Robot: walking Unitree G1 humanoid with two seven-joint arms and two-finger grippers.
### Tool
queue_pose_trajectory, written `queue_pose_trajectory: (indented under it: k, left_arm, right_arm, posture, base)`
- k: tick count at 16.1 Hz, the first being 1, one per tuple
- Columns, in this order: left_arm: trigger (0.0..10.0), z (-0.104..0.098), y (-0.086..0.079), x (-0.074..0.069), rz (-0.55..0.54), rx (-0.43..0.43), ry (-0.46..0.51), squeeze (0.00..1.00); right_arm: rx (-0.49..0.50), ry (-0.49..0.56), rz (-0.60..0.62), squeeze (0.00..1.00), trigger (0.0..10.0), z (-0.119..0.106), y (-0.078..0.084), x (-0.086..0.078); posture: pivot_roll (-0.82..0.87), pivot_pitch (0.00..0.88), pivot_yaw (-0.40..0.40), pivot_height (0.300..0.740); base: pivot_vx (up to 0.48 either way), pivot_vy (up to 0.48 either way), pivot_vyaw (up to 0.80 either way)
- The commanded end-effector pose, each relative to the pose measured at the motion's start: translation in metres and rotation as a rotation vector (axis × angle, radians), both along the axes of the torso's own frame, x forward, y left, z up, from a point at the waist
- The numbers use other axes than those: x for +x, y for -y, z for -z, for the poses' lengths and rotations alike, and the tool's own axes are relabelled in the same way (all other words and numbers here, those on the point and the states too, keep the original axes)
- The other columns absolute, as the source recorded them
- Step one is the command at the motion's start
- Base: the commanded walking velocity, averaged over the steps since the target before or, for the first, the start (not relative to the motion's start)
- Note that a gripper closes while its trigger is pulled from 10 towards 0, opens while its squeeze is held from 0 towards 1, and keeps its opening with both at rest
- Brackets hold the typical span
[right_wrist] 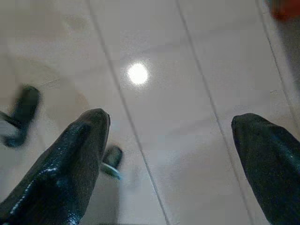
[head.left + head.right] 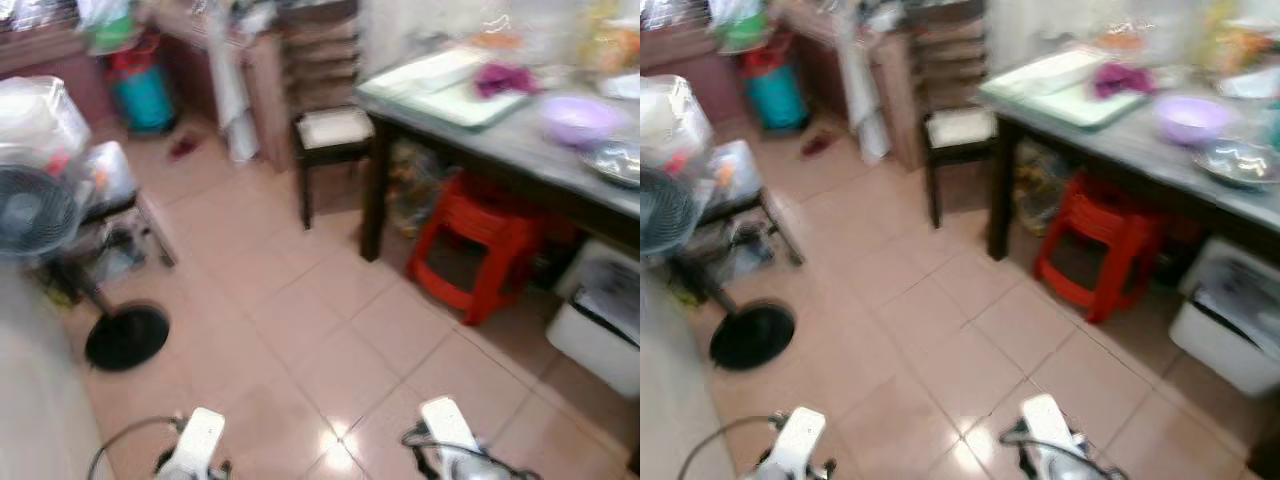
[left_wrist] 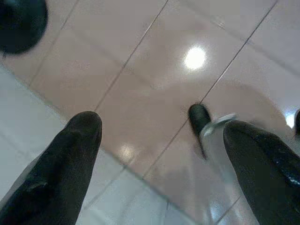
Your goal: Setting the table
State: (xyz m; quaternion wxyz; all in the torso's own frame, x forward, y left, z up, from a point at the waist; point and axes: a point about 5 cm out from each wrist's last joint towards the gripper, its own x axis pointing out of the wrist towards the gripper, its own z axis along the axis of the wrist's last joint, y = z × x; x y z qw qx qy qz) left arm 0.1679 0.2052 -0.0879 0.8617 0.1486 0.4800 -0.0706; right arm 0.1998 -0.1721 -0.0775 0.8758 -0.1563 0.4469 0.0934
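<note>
Both claws [image 3: 161,136] far from table [image 2: 500,150].

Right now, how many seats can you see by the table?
2: a red plastic stool tucked under the table, and a dark chair with a pale seat beside its far end. More may be hidden.

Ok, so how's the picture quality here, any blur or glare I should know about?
Both eye views are softly blurred throughout; the table, purple bowl and red stool lack sharp edges. Lamp glare shows on the floor tiles in the left eye view. In both wrist views the floor carries bright glare spots, and the open black fingers are near, dark and out of focus.
</note>
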Motion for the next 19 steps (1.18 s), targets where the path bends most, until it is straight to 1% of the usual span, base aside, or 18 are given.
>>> queue_pose_trajectory:
  k: [1,6,15,17,19]
  left_arm:
    - [10.0,-0.001,0.002,0.004,0.011,0.007,0.004,0.00]
    - [10.0,-0.001,0.001,0.003,0.020,0.014,-0.001,0.00]
    - [10.0,-0.002,0.004,0.006,0.025,0.015,0.003,0.00]
    - [10.0,-0.002,0.005,0.006,0.026,0.015,0.004,0.00]
    - [10.0,-0.002,0.004,0.006,0.027,0.014,0.002,0.00]
  right_arm:
    - [0.009,0.003,-0.017,0.00,10.0,0.000,-0.003,0.000]
    - [0.006,-0.005,-0.030,0.00,10.0,0.002,-0.005,-0.003]
    - [-0.016,-0.033,-0.039,0.00,10.0,0.003,-0.002,-0.006]
    - [-0.013,-0.037,-0.036,0.00,10.0,0.004,0.000,-0.008]
    - [-0.023,-0.046,-0.036,0.00,10.0,0.006,0.008,-0.014]
  posture:
    - [-0.13,0.023,0.040,0.740]
    - [-0.13,0.022,0.047,0.740]
    - [-0.14,0.011,0.038,0.740]
    - [-0.14,0.010,0.037,0.740]
    - [-0.14,0.010,0.037,0.740]
  base:
    - [0.000,0.000,0.80]
    - [0.000,0.000,0.80]
    - [0.000,0.000,0.80]
    - [0.000,0.000,0.26]
    - [0.000,-0.315,0.00]
